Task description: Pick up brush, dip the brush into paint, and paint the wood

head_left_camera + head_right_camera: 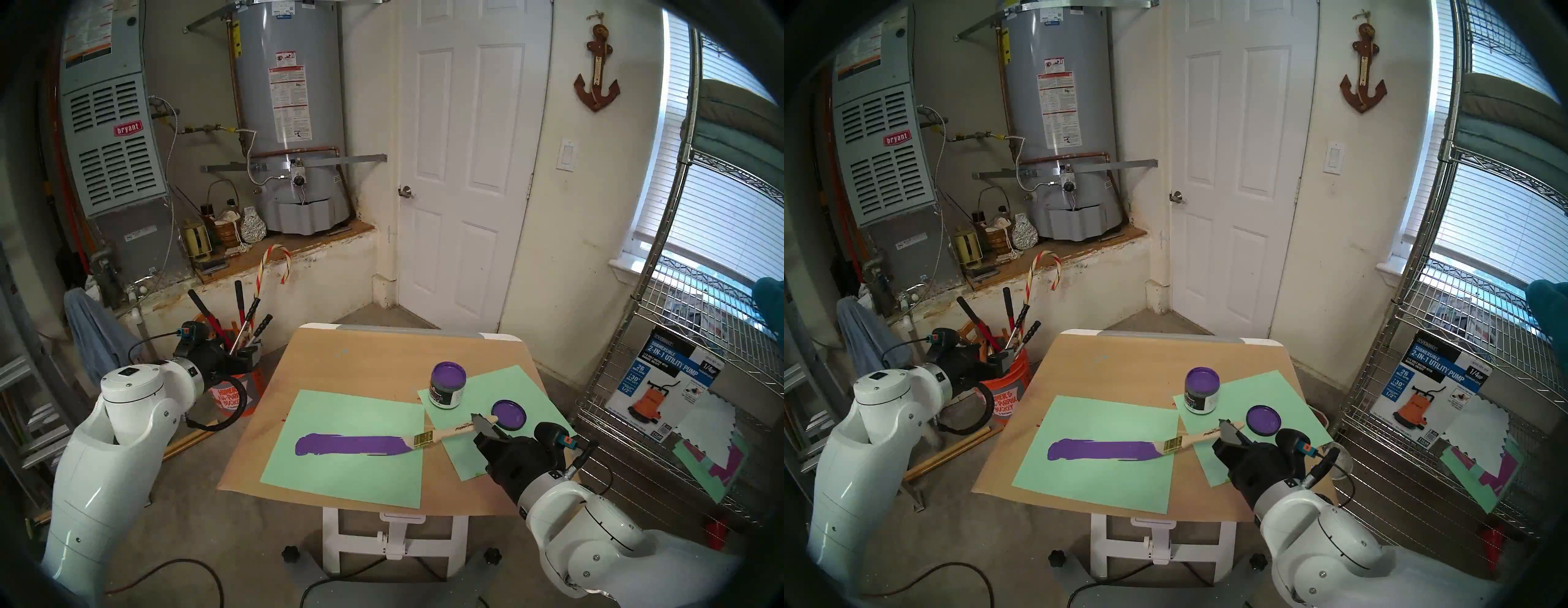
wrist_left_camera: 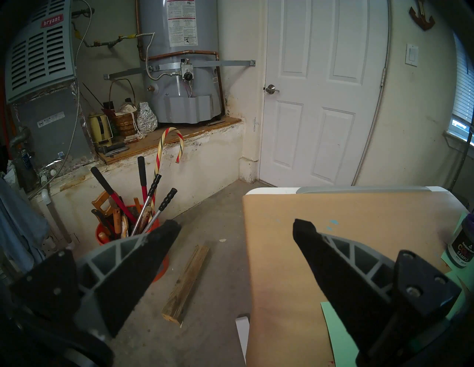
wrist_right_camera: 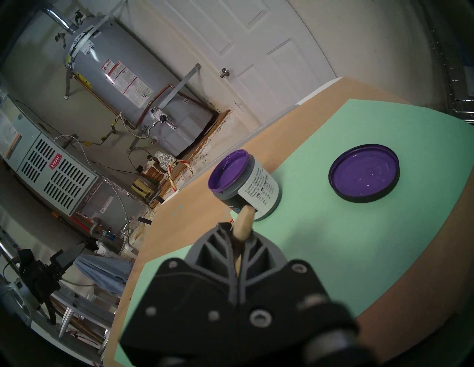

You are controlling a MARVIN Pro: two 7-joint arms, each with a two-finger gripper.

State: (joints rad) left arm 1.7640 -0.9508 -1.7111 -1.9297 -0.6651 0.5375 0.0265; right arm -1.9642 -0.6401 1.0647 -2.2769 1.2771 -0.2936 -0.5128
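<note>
**Now: brush clamped, bristles at the paint stroke's end**

Seen from the head cameras, the right gripper [image 1: 483, 426] is clamped on the paintbrush [image 1: 445, 433] near the handle's end. The bristles are laid on the purple paint stroke [image 1: 352, 445] at its 3 o'clock end, on the large mint sheet [image 1: 339, 479]. The open paint jar [image 1: 447, 384] is stood at 12 o'clock from the brush, its lid [image 1: 508, 415] at 2 o'clock.

From the left wrist, the left gripper [image 2: 234, 230] is held with fingers wide apart over the floor at the table's [image 2: 359, 205] edge.

From the right wrist, the handle tip [image 3: 245, 225] is seen pinched between the closed fingers, the jar just beyond.
</note>
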